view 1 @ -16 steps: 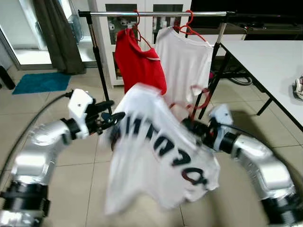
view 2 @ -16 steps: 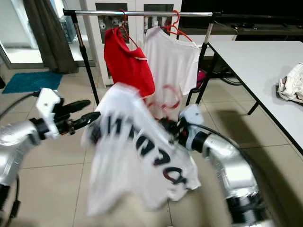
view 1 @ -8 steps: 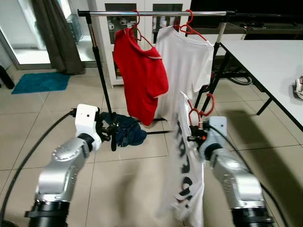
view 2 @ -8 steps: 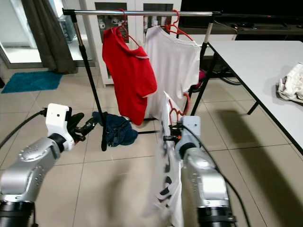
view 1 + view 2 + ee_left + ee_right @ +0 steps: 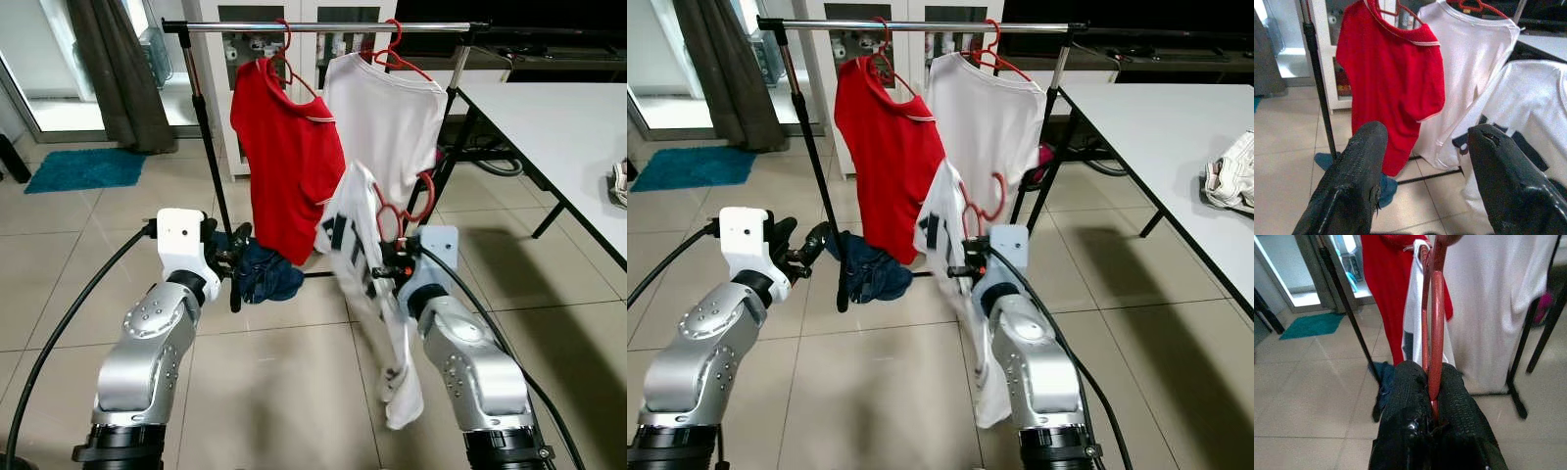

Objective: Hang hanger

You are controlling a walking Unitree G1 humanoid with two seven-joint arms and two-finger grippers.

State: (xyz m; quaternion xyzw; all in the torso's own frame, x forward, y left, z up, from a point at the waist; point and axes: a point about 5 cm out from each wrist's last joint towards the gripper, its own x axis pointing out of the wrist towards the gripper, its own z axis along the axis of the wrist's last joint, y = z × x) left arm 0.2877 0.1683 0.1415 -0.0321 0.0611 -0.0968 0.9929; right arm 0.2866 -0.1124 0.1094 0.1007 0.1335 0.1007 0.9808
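My right gripper [image 5: 388, 270] is shut on the lower part of a red hanger [image 5: 403, 210], seen close up as the red hanger [image 5: 1436, 318] between its fingers [image 5: 1409, 396]. A white T-shirt with black print [image 5: 359, 257] hangs from this hanger and droops toward the floor. The hanger's hook is well below the silver rail [image 5: 323, 27]. On the rail hang a red shirt [image 5: 286, 157] and a white shirt [image 5: 390, 125], each on a red hanger. My left gripper [image 5: 231, 258] is open and holds nothing, left of the shirts; its fingers [image 5: 1362, 166] are spread wide.
The rack's black post [image 5: 211, 166] stands just beyond my left gripper. A dark blue cloth [image 5: 265, 276] lies on the tiles under the rack. A white table [image 5: 549, 122] runs along the right with a bundle of cloth [image 5: 1229, 168] on it. A teal mat [image 5: 83, 168] lies far left.
The printed shirt, spread and blurred between both arms a second ago, now hangs from the hanger in my right gripper, closer to the rack. My left gripper is still in nearly the same place.
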